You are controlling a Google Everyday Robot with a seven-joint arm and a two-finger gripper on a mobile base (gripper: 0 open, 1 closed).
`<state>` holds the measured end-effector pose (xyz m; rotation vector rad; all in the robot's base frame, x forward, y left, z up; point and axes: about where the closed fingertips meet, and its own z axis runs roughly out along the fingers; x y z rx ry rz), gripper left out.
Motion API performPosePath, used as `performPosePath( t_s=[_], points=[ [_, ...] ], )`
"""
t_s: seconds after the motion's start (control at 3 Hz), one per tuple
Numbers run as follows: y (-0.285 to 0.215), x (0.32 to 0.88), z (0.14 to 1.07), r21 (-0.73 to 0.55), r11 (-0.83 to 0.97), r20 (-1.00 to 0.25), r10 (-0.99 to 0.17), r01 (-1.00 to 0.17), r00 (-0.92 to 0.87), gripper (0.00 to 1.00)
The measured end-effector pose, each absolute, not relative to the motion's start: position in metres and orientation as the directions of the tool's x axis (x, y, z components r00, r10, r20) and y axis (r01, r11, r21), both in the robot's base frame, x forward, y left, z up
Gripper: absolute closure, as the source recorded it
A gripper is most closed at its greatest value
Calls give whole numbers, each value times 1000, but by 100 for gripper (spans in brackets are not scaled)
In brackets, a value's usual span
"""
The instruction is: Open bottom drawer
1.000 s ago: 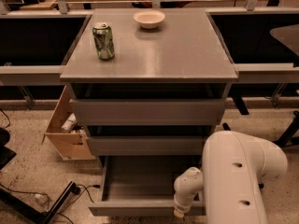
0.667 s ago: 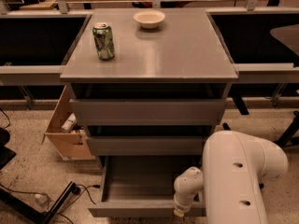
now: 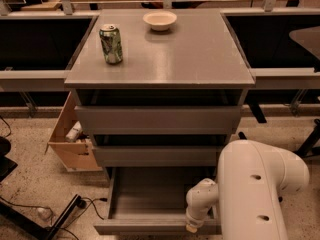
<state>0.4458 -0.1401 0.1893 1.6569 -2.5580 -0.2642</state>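
Bottom drawer [image 3: 150,196] sits low at the near side of the cabinet, already pulled well out with its grey tray showing. The task looks mostly done; at most a little more pull is left. The two upper drawers look shut. Gripper [image 3: 192,227] is down at the drawer's front panel, right of centre, touching or just beside its top edge; cannot tell whether it is clamped or released. The white arm [image 3: 255,189] reaches in from the near right, wrist pointing down. Can [image 3: 111,44] and bowl [image 3: 160,20] sit on the counter [image 3: 195,54].

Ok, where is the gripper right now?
Camera view, lower right: the gripper sits at the front panel of the pulled-out plain grey bottom drawer, right of its middle.
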Motion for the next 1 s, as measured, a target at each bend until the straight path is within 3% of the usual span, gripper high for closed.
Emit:
performPosePath(
  t_s=[1.0],
  points=[
    [-146,430,191,216,419,-9,-902,-882,-431,100]
  ],
)
